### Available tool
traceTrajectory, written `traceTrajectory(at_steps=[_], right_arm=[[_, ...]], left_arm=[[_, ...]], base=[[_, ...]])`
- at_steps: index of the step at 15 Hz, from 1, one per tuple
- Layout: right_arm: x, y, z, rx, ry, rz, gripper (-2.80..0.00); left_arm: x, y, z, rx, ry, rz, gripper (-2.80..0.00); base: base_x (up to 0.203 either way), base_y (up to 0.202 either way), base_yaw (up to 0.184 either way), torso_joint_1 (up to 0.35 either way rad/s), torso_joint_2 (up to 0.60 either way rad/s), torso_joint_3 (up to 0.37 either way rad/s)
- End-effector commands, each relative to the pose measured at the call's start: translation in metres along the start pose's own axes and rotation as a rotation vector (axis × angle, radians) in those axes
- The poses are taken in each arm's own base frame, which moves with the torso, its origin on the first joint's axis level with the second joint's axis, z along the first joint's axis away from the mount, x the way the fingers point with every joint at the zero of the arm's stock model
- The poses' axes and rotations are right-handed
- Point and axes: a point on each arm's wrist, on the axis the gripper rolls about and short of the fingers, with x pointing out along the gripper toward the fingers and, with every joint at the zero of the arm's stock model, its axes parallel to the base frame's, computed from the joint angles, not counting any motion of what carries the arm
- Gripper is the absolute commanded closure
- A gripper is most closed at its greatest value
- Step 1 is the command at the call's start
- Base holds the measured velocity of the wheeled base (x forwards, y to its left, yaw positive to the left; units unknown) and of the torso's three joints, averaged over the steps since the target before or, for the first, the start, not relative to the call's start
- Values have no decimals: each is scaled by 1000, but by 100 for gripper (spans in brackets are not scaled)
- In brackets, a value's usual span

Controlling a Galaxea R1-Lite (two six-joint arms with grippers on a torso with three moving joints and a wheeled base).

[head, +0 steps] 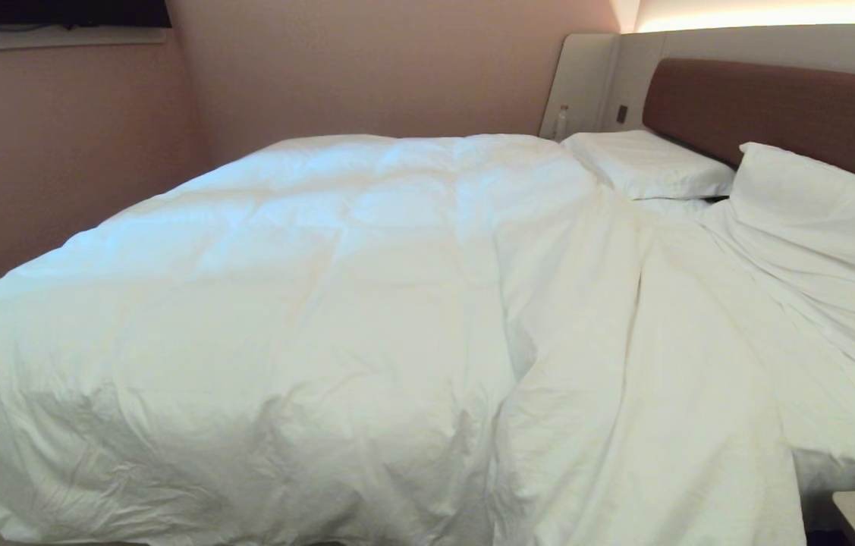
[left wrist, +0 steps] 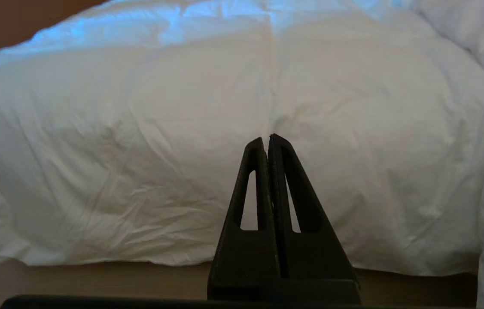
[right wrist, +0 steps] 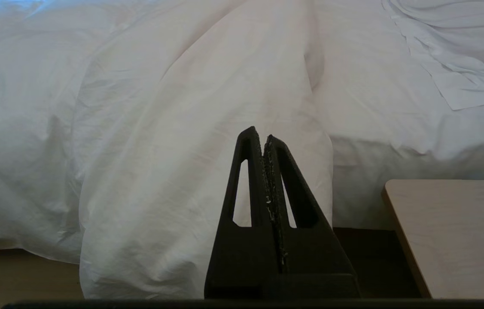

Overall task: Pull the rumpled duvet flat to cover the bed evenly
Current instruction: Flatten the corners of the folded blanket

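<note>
Head view: puffy white duvet [head: 306, 303] lies bunched over the bed's [head: 768, 106] left and near side, soft, bulky, best gripped at its folded right edge; left pincer [left wrist: 266, 138] and right pincer [right wrist: 260, 137] pressed together, empty.

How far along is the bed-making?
Done: the duvet lies spread over most of the bed, hanging over the near side. In hand: nothing; left gripper and right gripper are shut and empty, off the fabric. Left: a bunched fold near the pillows to flatten.
</note>
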Motion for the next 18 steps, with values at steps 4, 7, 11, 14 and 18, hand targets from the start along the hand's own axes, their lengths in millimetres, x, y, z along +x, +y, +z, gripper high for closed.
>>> traceTrajectory(at_steps=[4, 7, 11, 14, 18], right_arm=[[0, 0, 0, -5, 0, -2, 0], [0, 0, 0, -15, 4, -2, 0], [-4, 1, 47, 26, -11, 14, 0], [20, 2, 90, 91, 135, 12, 0], [105, 3, 97, 95, 425, -4, 0]], left_arm=[[1, 0, -8, -6, 31, 17, 0], [3, 1, -15, -28, 62, 36, 0], [3, 1, -15, -85, 58, 62, 0], [3, 2, -15, -122, 56, 84, 0], [3, 2, -14, -122, 54, 84, 0]], base=[[0, 0, 0, 0, 0, 0], [0, 0, 0, 0, 0, 0], [0, 0, 0, 0, 0, 0], [0, 0, 0, 0, 0, 0], [0, 0, 0, 0, 0, 0]])
